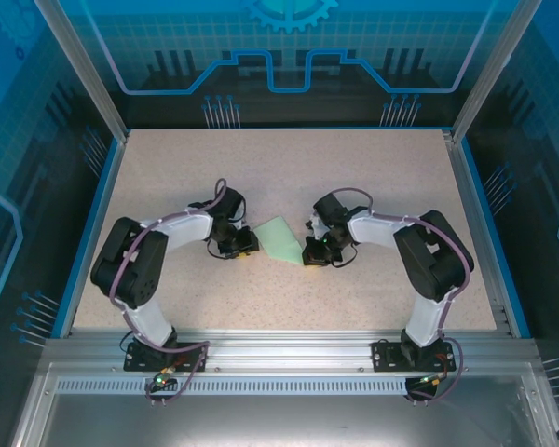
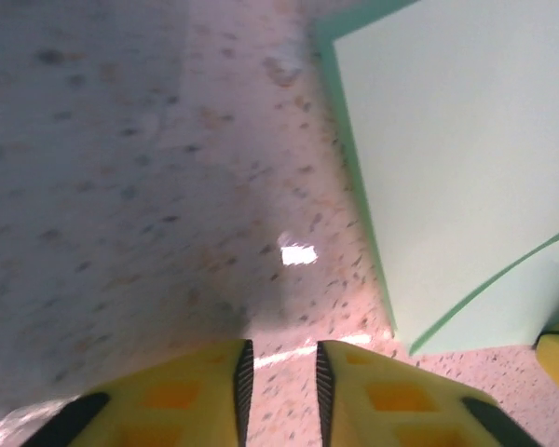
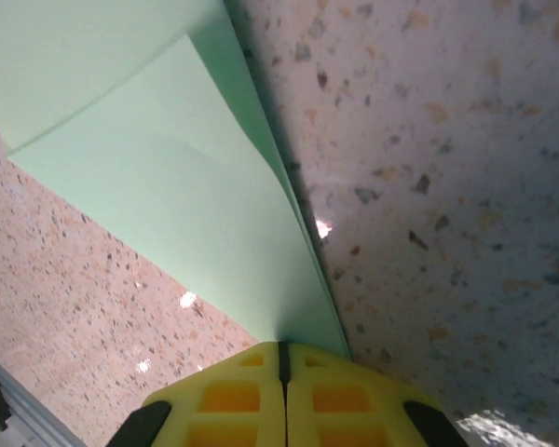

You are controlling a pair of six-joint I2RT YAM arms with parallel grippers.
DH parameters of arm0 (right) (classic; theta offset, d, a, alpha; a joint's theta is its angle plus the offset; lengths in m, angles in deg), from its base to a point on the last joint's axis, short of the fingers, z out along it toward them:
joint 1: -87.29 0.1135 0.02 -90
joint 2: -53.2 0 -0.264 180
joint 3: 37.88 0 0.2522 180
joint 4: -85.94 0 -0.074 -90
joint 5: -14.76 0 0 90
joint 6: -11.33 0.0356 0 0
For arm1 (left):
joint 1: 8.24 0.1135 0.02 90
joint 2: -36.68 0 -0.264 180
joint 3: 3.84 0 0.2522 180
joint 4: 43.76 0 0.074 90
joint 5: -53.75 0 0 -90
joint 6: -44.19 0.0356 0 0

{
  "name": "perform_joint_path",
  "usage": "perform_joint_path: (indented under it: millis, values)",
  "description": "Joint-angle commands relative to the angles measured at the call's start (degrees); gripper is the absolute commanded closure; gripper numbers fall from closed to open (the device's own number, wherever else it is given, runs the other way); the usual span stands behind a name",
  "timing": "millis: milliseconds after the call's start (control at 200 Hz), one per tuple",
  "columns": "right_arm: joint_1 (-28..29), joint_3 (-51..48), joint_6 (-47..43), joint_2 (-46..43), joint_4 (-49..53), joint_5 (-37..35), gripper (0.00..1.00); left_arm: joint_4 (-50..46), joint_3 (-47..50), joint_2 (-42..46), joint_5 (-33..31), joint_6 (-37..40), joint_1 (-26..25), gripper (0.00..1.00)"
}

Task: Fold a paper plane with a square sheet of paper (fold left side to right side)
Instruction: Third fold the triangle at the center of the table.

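Seen from above, two arms reach in from the near edge of a speckled tabletop (image 1: 354,168) and meet mid-table. The right gripper (image 3: 281,349) is pinched tight on the near corner of the pale green square sheet of paper (image 1: 281,238), whose lifted flap runs away toward 11 o'clock. The left gripper (image 2: 279,358), parted only narrowly and empty, sits low over bare tabletop. The sheet lies just beside it at 2 o'clock, its near edge running off toward 12 o'clock.
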Motion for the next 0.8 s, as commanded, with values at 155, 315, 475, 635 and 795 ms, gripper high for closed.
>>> perform_joint_path:
  millis: [155, 315, 475, 635, 795]
  values:
    - [-2.97, 0.85, -7.57, -7.32, -0.77, 3.48, 0.68, 3.06, 3.73, 11.84, 4.66, -4.58, 0.47, 0.40]
    - [-4.25, 6.23, -15.77, -4.13, 1.81, 3.27, 0.55, 9.65, 6.76, 11.93, 9.35, -10.06, 0.46, 0.31]
    - [-4.26, 10.70, -19.95, 1.44, 2.33, 3.79, 0.51, 14.68, 8.52, 9.03, 11.60, -13.78, 0.26, 0.27]
    - [-4.18, 13.14, -21.21, 6.18, 3.00, 4.68, 0.51, 17.74, 8.40, 5.74, 13.01, -15.71, -0.58, 0.26]
    - [-4.26, 13.78, -20.79, 8.27, 3.04, 3.08, 0.55, 18.48, 6.70, 2.43, 13.65, -16.15, -1.89, 0.27]
